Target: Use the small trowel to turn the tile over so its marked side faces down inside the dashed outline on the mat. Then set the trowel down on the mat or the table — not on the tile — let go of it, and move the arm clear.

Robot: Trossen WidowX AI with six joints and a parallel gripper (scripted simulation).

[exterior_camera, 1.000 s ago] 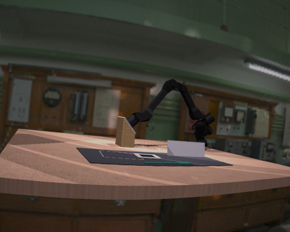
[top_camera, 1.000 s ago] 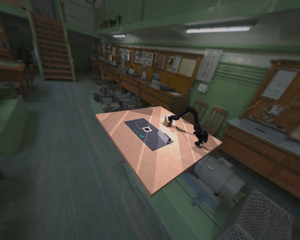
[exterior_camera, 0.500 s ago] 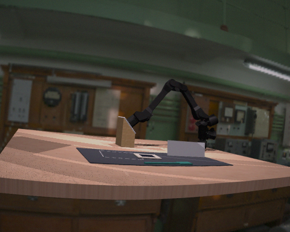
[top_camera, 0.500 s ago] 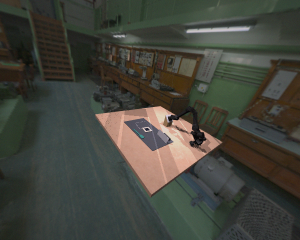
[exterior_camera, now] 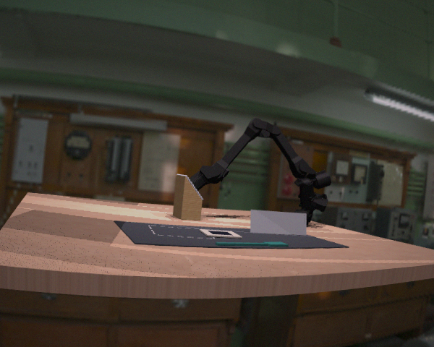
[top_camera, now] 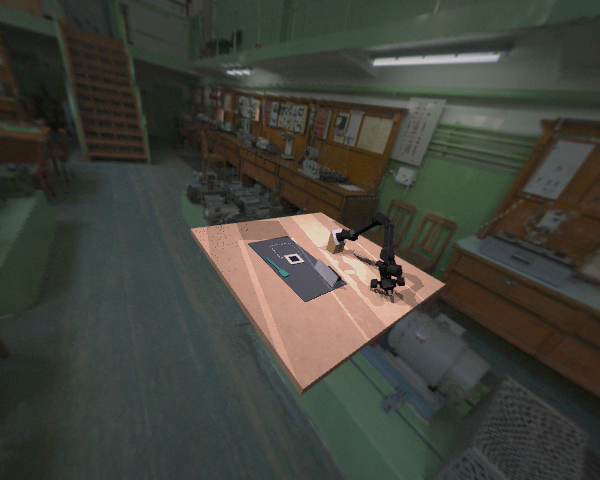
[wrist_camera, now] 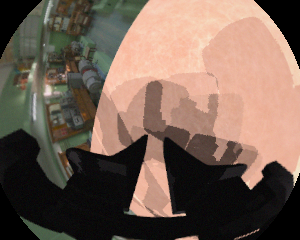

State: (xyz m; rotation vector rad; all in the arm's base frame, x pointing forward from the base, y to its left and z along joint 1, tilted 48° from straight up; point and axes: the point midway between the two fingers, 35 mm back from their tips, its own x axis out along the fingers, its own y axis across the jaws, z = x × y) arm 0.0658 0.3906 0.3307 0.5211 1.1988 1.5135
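Note:
The tile (top_camera: 294, 258) (exterior_camera: 220, 233) lies flat on the dark mat (top_camera: 306, 290) (exterior_camera: 314, 242), its dark square mark facing up inside a pale border. It lies at the end of the dashed outline (exterior_camera: 151, 230) nearer the grey panel; whether it overlaps the outline is hard to tell. The teal trowel (top_camera: 277, 267) (exterior_camera: 251, 243) lies flat near the mat's long edge, beside the tile and not touching it. My gripper (top_camera: 389, 292) (exterior_camera: 309, 220) (wrist_camera: 155, 139) is slightly open and empty, pointing down low over the table beyond the mat, well away from trowel and tile.
A grey upright panel (top_camera: 327, 273) (exterior_camera: 278, 223) stands on the mat between the tile and my gripper. A wooden wedge block (top_camera: 334, 244) (exterior_camera: 187, 202) stands beside the mat, with the far end of the arm at its slanted face. The table's edge (top_camera: 372, 338) is beyond my gripper.

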